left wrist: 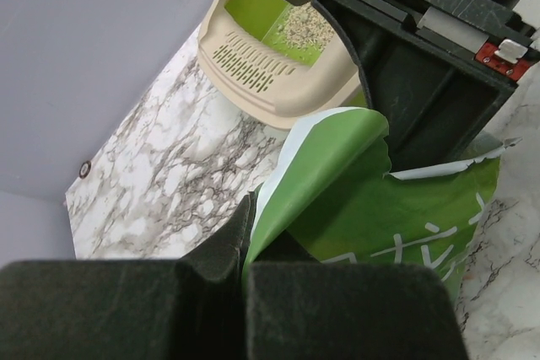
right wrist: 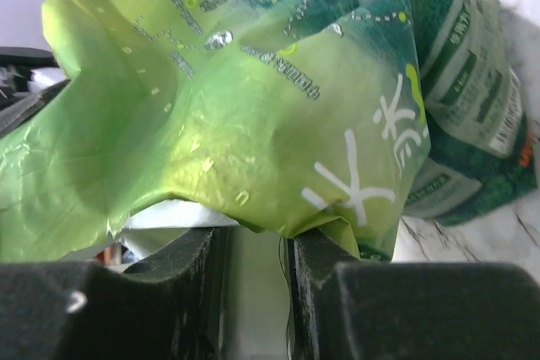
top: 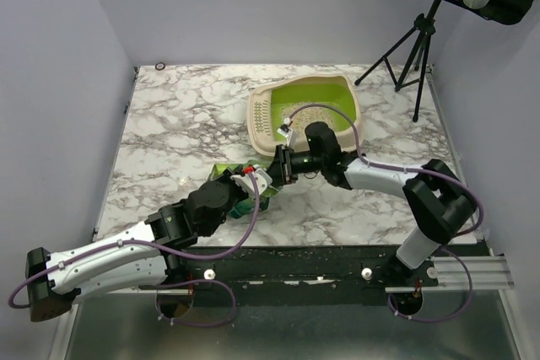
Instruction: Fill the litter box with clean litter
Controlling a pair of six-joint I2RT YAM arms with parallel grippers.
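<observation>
The litter box (top: 342, 90) sits at the back middle of the table, lime-green inside with a beige rim and a slotted end (top: 262, 115) on its left. In the left wrist view a patch of grey-beige litter (left wrist: 299, 27) lies in the litter box (left wrist: 278, 90). A green printed bag (top: 229, 173) lies crumpled just in front of the box. My left gripper (top: 253, 181) is shut on the bag's edge (left wrist: 337, 174). My right gripper (top: 277, 166) grips the same bag (right wrist: 253, 107) from the other side, with a pale fold of it between its narrowly parted jaws.
A black tripod stand (top: 413, 52) stands at the back right, on the table's corner. A small ring (top: 160, 66) lies at the back left corner. Grey walls close in on the left, back and right.
</observation>
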